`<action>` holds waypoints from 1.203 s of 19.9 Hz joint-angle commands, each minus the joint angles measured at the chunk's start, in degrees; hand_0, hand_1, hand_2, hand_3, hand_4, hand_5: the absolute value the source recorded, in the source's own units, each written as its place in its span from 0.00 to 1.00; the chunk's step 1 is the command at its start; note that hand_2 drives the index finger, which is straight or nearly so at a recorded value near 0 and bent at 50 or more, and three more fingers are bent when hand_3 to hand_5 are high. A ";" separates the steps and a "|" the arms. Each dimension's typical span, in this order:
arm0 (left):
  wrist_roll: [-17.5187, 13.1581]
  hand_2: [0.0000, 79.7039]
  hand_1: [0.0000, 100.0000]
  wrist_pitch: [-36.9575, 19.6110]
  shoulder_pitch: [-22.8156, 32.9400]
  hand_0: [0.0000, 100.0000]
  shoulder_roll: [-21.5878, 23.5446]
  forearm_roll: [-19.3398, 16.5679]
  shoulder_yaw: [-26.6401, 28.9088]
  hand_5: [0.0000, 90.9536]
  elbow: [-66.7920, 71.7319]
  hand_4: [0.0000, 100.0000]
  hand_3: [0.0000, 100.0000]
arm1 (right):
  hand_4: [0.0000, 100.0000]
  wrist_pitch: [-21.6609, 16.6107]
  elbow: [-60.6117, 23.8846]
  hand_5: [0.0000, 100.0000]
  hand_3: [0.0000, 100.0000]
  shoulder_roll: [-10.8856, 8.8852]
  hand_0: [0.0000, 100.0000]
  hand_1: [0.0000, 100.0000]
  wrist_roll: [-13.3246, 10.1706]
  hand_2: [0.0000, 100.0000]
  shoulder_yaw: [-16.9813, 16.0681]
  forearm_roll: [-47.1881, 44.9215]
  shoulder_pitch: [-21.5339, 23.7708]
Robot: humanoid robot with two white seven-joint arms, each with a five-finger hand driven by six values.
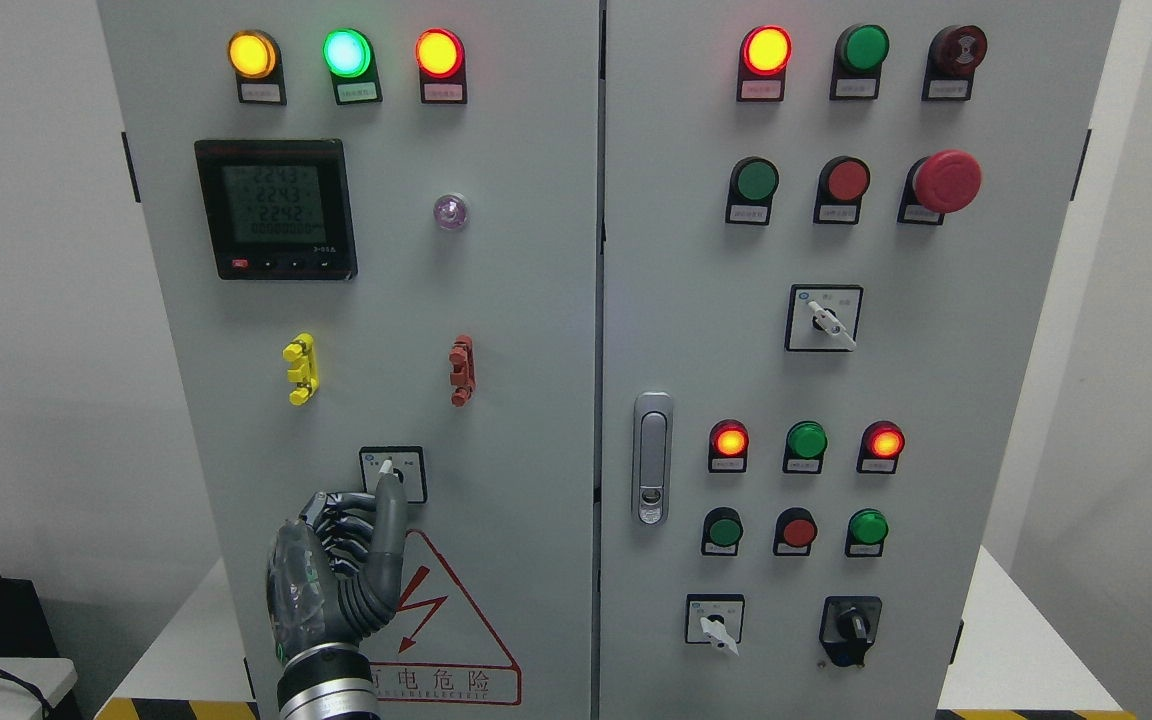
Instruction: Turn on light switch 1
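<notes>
Head view showed your left hand [336, 570] raised in front of the grey electrical cabinet [496, 300], its arm entering at the bottom edge left of middle. One finger [388, 520] was extended upward, and its tip touched the lower end of the white knob on the rotary switch [393, 472], which sat low on the cabinet's left door. The remaining fingers were curled toward the palm and held nothing. You had the hand partly covering the red triangular warning sign [446, 620] below the switch.

Above the switch, a yellow clip [300, 368] and a red clip [462, 370] were mounted side by side, well apart. Higher still stood a lit digital meter [276, 208], and along the top a row of three lamps [346, 53] glowed yellow, green and red.

On the right door you would have seen a metal door latch [652, 458] near the centre seam and a red mushroom button [946, 181] at upper right. Your right hand did not appear.
</notes>
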 commanded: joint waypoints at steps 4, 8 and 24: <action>-0.09 0.67 0.26 0.15 -0.29 0.25 -0.03 -0.03 -0.20 0.85 0.21 0.85 0.81 | 0.00 0.00 0.04 0.00 0.00 0.00 0.12 0.39 0.26 0.00 0.00 -1.06 0.00; -0.09 0.67 0.26 1.29 -0.73 0.25 -0.03 -0.03 -0.29 0.86 0.21 0.85 0.81 | 0.00 0.00 -0.04 0.00 0.00 0.00 0.12 0.39 0.26 0.00 0.00 -1.06 0.00; -0.09 0.67 0.29 2.35 -1.17 0.20 -0.03 -0.12 -0.47 0.86 0.83 0.85 0.81 | 0.00 0.00 0.04 0.00 0.00 0.00 0.12 0.39 0.26 0.00 0.00 -0.97 0.00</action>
